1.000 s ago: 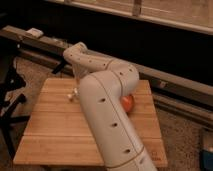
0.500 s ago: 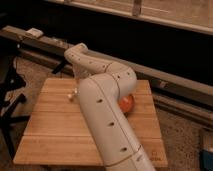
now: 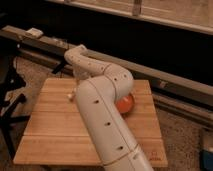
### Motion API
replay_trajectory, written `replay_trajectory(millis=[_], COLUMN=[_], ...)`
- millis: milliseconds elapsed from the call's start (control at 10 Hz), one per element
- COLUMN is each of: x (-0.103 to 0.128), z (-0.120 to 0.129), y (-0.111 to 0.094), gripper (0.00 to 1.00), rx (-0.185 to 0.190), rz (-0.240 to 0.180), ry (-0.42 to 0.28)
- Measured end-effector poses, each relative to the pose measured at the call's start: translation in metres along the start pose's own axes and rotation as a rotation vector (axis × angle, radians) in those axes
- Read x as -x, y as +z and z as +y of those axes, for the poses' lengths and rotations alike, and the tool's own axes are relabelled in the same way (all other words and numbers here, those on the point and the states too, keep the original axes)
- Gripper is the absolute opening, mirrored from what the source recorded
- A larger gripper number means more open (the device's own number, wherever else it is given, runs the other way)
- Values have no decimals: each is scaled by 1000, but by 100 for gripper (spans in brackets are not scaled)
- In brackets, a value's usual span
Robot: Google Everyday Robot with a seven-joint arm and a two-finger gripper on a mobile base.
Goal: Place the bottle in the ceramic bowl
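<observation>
A small whitish object [image 3: 71,95], apparently the bottle, lies on the wooden table [image 3: 55,130] at its back left, just left of my arm. The ceramic bowl [image 3: 126,104], glossy orange, sits at the table's right side, mostly hidden behind my arm. My white arm [image 3: 100,115] rises from the front, bends at the elbow and reaches back left. The gripper [image 3: 80,76] hangs below the wrist over the table's back left edge, near the whitish object, and is largely hidden by the arm.
A dark stand [image 3: 10,100] is left of the table. A long rail or ledge [image 3: 170,82] runs behind the table. A blue object [image 3: 207,150] sits on the floor at the right edge.
My arm has shifted slightly left and lower. The whitish object and the bowl have not moved.
</observation>
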Motion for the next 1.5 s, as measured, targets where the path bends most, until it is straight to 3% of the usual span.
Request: replay_trajectory(millis=[500, 900, 1100, 1300, 1500], x=[-13, -20, -22, -25, -27], z=[-3, -11, -11, -11, -8], y=[11, 21, 25, 25, 2], gripper=[65, 65, 54, 33, 11], rx=[-38, -22, -17, -1, 39], rz=[44, 83, 102, 121, 127], ry=[-2, 27, 27, 12, -22])
